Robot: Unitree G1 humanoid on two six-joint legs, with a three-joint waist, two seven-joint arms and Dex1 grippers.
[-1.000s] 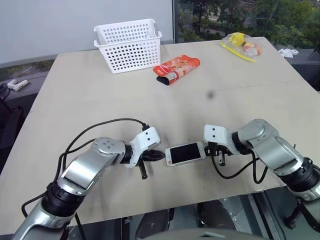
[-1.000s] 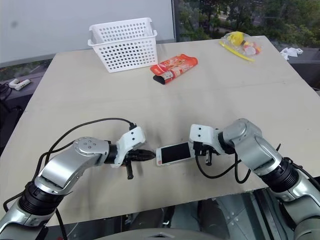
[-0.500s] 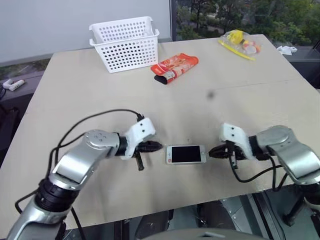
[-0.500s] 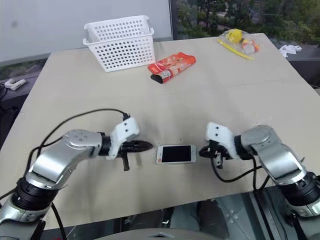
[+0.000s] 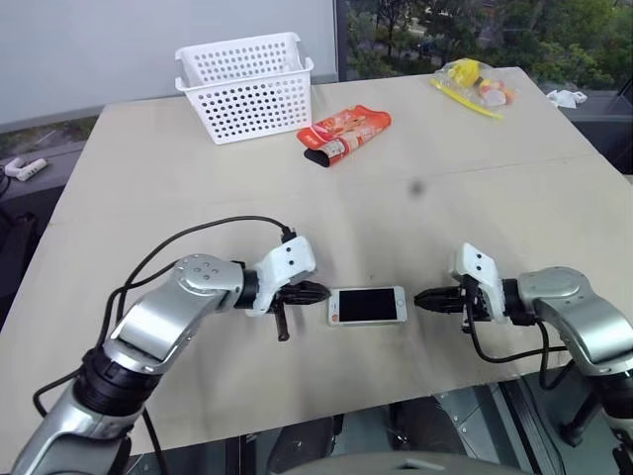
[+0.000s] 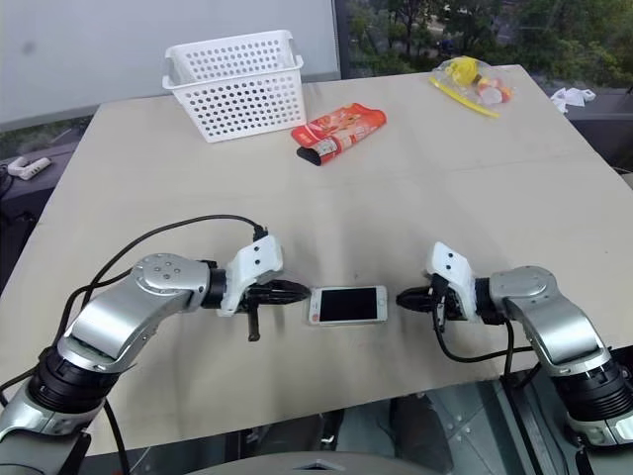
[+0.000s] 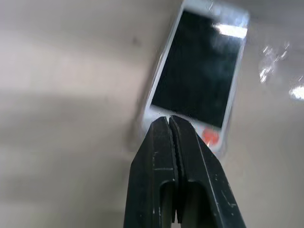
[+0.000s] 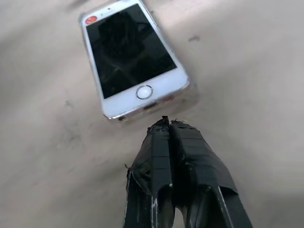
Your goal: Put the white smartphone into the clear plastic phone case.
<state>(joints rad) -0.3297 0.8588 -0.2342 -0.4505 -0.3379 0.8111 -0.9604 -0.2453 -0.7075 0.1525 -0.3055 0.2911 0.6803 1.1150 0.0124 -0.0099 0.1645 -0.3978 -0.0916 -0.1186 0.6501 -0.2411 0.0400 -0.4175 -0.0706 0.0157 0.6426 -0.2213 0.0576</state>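
Left gripper (image 5: 318, 293) pinched closed, holding nothing, tips just beside one short end of the white smartphone (image 5: 367, 306). Right gripper (image 5: 423, 298) also closed and empty, near the opposite short end, small gap. I see the phone flat on the table (image 5: 475, 198), screen up. Clear plastic phone case (image 8: 191, 97): faint rim around the phone, possibly seated, can't confirm. White perforated basket (image 5: 247, 86) at the far edge; I can't make out anything inside.
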